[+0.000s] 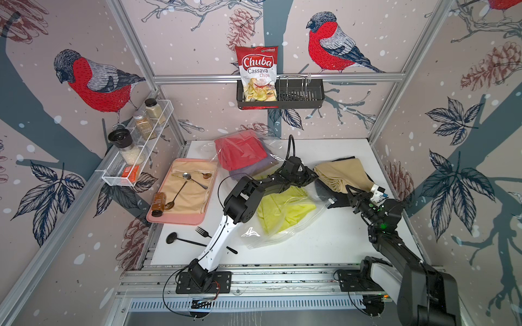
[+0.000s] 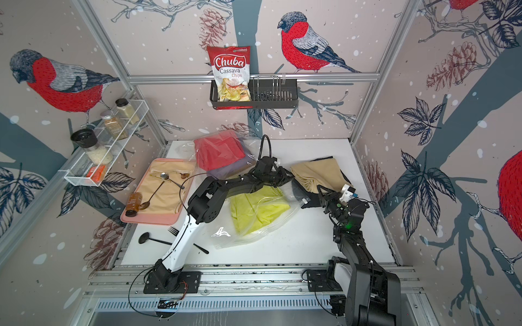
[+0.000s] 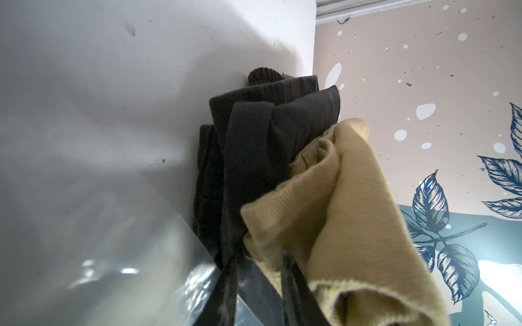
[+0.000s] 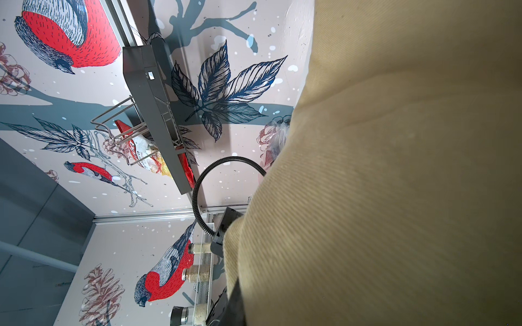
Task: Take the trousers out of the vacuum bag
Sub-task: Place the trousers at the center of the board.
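The step in hand looks like parking the tan trousers (image 1: 339, 172) on the black trousers (image 3: 254, 141) by the right edge of the tabletop (image 1: 324, 245), both outside the bag (image 1: 271, 240). To finish it cleanly, the left gripper (image 3: 259, 258) should back straight out along its own line so that neither finger snags the ribbed hem. The right gripper (image 1: 351, 192) should let go only once the cloth lies flat. The left jaws stand a little apart, with the tan hem between them and seemingly loose. Cloth hides the right jaws in the wrist view, but in the top views they seem closed on the near edge of the tan trousers. 3 pairs are inside the bag, which sprawls across the middle: the yellow-green pair (image 1: 282, 211) nearest the mouth, and the red pair (image 1: 240, 152) and purple pair (image 1: 248, 169) toward the far edge. The left arm stretches from the near edge over the bag, elbow raised, wrist low, pointing at the right edge. The right arm folds up from the near right corner, its gripper dipping toward the far edge.
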Robot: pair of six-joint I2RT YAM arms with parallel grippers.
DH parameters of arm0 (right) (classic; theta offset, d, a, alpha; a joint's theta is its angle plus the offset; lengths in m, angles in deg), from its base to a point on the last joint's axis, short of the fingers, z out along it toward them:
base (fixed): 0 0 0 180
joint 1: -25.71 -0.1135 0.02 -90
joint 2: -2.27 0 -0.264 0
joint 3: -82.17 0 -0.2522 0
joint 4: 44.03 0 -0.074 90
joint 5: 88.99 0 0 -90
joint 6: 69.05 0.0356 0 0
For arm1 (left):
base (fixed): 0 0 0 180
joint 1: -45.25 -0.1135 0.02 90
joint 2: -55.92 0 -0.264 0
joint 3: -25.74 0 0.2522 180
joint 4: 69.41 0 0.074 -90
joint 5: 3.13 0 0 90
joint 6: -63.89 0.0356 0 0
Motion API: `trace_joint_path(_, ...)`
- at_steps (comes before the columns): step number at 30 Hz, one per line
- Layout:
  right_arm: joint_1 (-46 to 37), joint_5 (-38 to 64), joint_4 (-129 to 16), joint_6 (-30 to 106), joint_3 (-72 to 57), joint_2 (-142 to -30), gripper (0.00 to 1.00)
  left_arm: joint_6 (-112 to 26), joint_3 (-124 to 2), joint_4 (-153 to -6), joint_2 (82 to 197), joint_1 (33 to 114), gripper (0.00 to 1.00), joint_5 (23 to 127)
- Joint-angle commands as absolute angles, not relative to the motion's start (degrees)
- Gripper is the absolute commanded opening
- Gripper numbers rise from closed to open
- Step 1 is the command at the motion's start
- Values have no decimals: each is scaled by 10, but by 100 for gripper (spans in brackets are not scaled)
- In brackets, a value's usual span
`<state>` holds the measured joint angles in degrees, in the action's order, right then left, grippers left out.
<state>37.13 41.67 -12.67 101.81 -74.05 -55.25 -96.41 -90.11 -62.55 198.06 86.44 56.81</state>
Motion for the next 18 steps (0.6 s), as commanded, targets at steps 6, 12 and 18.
trace_joint_path(6,372,416,-96,1007,-742,-553,14,-1005,-904,-558,1988,869,29,563)
trace_joint_path(12,372,416,-94,1008,-744,-549,14,-1039,-908,-525,2000,877,32,569)
trace_joint_path(18,372,418,-91,1010,-747,-549,14,-1062,-899,-496,2005,882,33,587)
